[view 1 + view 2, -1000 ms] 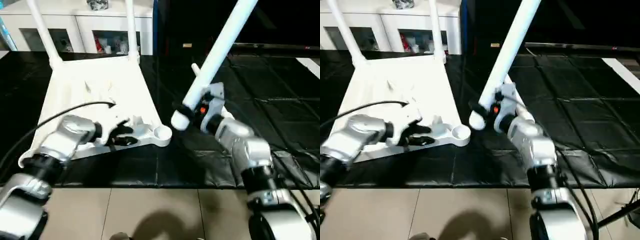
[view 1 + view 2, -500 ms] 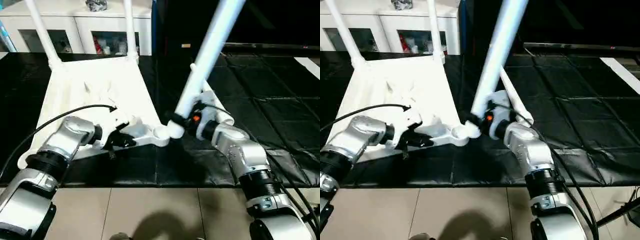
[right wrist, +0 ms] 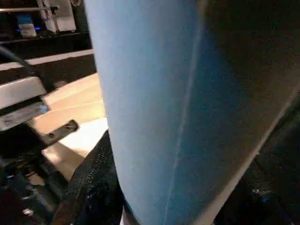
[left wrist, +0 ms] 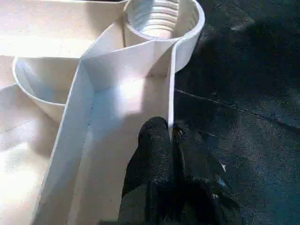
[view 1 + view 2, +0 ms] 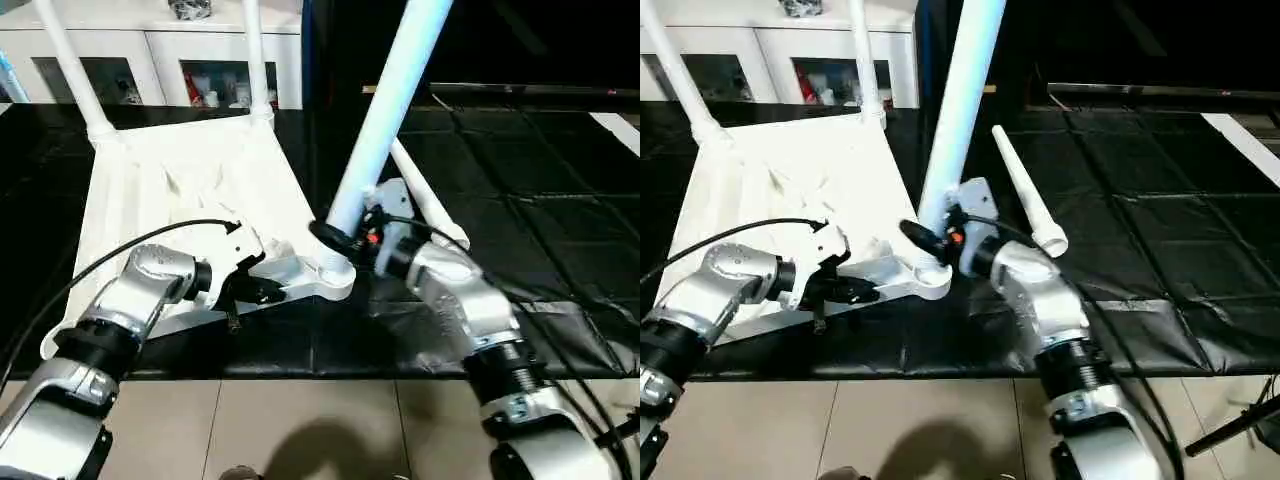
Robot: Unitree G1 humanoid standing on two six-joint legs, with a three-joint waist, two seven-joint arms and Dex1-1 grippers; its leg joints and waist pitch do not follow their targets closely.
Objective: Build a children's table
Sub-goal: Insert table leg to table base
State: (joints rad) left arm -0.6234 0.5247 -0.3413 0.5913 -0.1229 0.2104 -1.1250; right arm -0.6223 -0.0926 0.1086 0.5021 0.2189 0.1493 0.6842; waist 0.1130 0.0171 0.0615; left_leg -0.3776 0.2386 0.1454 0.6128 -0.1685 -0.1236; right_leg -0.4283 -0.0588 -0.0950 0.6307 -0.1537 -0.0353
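The upturned table top [image 5: 190, 190] lies left on the black floor mat, two legs standing at its far corners. The left end effector [image 4: 161, 140] pinches the near rim. The right end effector [image 5: 930, 245] clamps the third leg [image 5: 375, 130], base at the near-right socket [image 4: 161, 18], leaning up and right. Next: straighten and seat it.

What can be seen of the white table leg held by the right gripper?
The long white round plastic leg is a smooth tapered tube, rising steeply and tilted, its top out of frame. The right gripper has its jaws shut on it near the lower end, which sits at the near-right corner socket of the upturned white ribbed tabletop; whether it is seated cannot be told. The left gripper clamps the tabletop's rim beside it.
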